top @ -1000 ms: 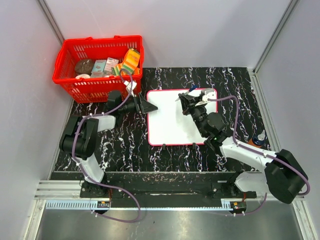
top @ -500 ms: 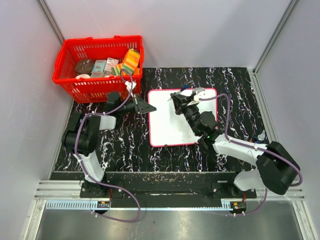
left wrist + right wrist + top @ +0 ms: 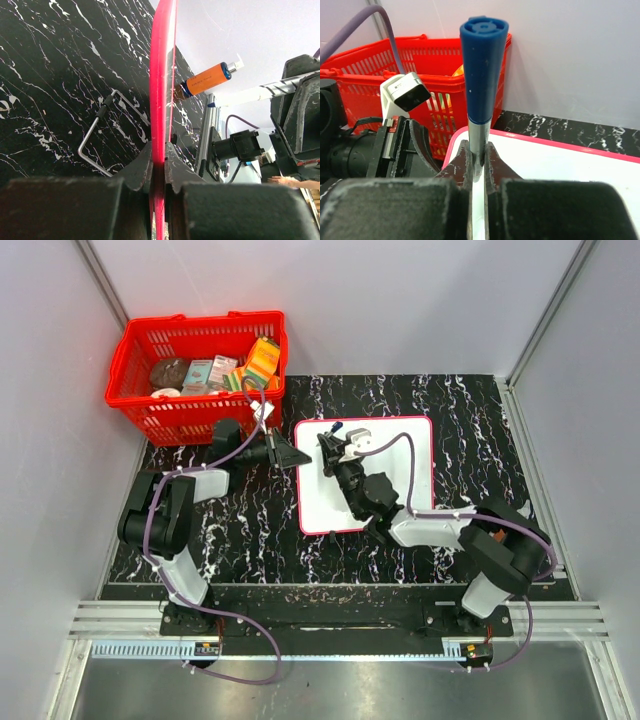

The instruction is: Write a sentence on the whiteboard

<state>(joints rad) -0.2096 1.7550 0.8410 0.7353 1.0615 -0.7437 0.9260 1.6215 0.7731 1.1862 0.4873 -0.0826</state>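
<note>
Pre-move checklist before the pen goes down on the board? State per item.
1. Left hand clamped on the whiteboard frame: ok, red edge sits between the jaws.
2. Right hand gripping the marker: ok, jaws shut on the barrel.
3. Writing tip uncapped and facing the board: cannot tell, only the blue end shows.
4. Right hand over the board's upper-left area to start a line: ok.
5. Writing surface blank: ok where visible; the part under the right arm is hidden.
</note>
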